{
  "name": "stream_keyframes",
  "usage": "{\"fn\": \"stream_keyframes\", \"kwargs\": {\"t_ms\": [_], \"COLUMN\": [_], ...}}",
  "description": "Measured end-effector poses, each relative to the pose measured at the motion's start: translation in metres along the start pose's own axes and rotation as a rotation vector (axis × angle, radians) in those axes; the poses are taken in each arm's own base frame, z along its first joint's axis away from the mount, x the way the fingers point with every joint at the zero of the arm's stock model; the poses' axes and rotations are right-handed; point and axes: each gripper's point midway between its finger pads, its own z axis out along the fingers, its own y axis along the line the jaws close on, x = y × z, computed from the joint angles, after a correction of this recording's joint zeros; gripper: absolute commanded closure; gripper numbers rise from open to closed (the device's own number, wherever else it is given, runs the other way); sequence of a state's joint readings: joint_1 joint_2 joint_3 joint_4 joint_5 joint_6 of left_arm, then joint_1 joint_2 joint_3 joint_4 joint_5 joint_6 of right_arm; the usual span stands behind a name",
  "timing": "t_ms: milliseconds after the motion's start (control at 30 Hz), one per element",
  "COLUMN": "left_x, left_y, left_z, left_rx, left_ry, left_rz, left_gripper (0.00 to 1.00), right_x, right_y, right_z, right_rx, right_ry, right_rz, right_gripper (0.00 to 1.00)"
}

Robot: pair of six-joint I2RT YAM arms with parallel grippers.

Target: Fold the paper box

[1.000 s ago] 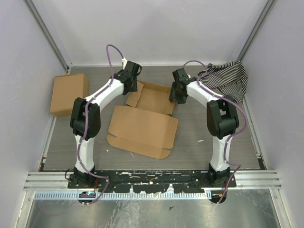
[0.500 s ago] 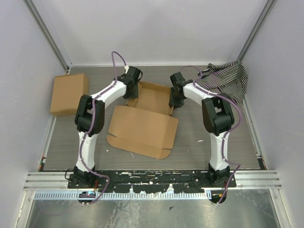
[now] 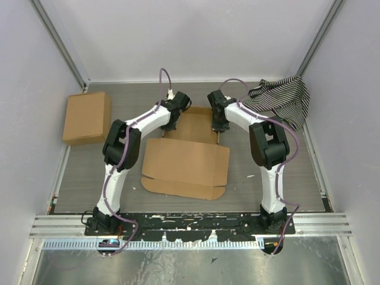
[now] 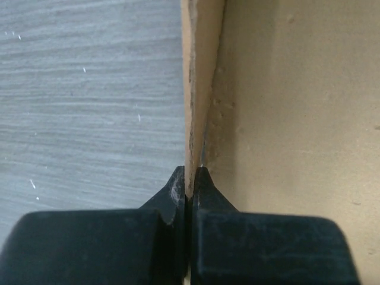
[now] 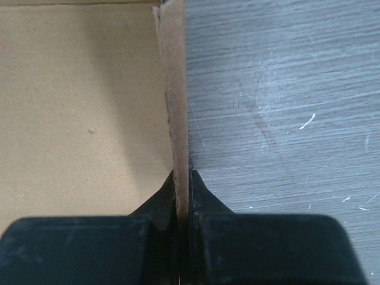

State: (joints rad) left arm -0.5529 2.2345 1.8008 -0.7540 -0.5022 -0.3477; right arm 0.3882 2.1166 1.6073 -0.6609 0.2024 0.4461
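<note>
Pinching the paper box's (image 3: 187,160) left flap (image 4: 202,71) with the left gripper (image 4: 189,178). Clamping its right flap (image 5: 172,89) with the right gripper (image 5: 182,178).

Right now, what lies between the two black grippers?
A panel of the plain brown cardboard paper box, in top view; left gripper and right gripper pinch its side flaps.

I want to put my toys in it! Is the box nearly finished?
Not yet. Done: on the box, the left flap and right flap stand upright. In hand: the left gripper and right gripper each pinch one. Left: the big front panel lies flat, so the walls and lid need folding.
</note>
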Motion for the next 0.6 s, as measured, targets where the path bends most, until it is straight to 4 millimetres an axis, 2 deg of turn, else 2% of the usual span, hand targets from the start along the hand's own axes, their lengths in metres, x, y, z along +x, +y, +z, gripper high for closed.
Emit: {"fn": "stream_keyframes", "kwargs": {"t_ms": [100, 167, 200, 233, 267, 333, 433, 600], "left_x": [0.015, 0.018, 0.018, 0.02, 0.022, 0.027, 0.038, 0.035], "left_y": [0.0, 0.0, 0.0, 0.0, 0.001, 0.005, 0.013, 0.023], "left_z": [-0.001, 0.001, 0.0, 0.0, 0.0, -0.002, -0.001, -0.003], "left_rx": [-0.039, -0.051, -0.05, -0.049, -0.05, -0.048, -0.046, 0.006], "left_ry": [0.008, 0.006, 0.005, 0.007, 0.009, 0.014, 0.045, 0.07], "left_rz": [0.033, 0.028, 0.017, 0.01, 0.003, -0.022, -0.051, -0.125], "left_gripper": [0.97, 0.89, 0.85, 0.79, 0.69, 0.59, 0.56, 0.55], "right_x": [0.004, 0.006, 0.007, 0.008, 0.008, 0.01, 0.012, 0.012], "right_y": [0.001, 0.003, 0.003, 0.004, 0.005, 0.006, 0.005, 0.003], "right_z": [-0.001, 0.0, 0.0, 0.001, 0.002, 0.003, 0.001, -0.001], "right_rx": [0.007, 0.006, 0.003, -0.002, -0.008, -0.017, -0.018, -0.034], "right_ry": [0.009, 0.012, 0.012, 0.014, 0.015, 0.015, 0.019, 0.034], "right_rz": [-0.012, -0.018, -0.017, -0.016, -0.016, -0.011, -0.007, 0.004], "right_gripper": [0.99, 0.98, 0.94, 0.88, 0.82, 0.74, 0.69, 0.68]}}
